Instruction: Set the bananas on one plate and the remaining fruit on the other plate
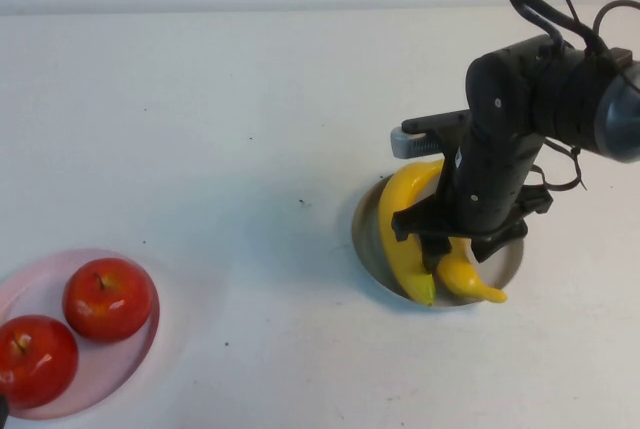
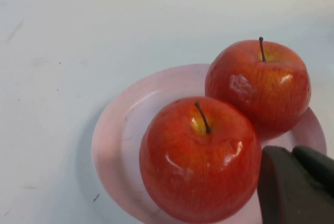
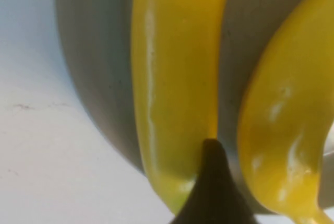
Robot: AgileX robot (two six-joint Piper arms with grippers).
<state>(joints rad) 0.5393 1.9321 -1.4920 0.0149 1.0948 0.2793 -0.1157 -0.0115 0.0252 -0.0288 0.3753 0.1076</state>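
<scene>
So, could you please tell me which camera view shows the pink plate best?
The left wrist view: most of the pink plate shows close up, with both apples on it. The high view has it cut off at the frame's corner. The right wrist view shows none of it.

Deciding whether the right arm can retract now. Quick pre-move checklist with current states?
1. Both bananas on the grey-blue plate: ok.
2. Both apples on the pink plate: ok.
3. Right gripper low over the bananas, jaws clear of them: cannot tell; one dark fingertip sits between the two bananas.
4. Right gripper fully open: cannot tell.
5. Left gripper shut, beside the apples at the pink plate, holding nothing: ok.
6. No fruit lying on the table: ok.
</scene>
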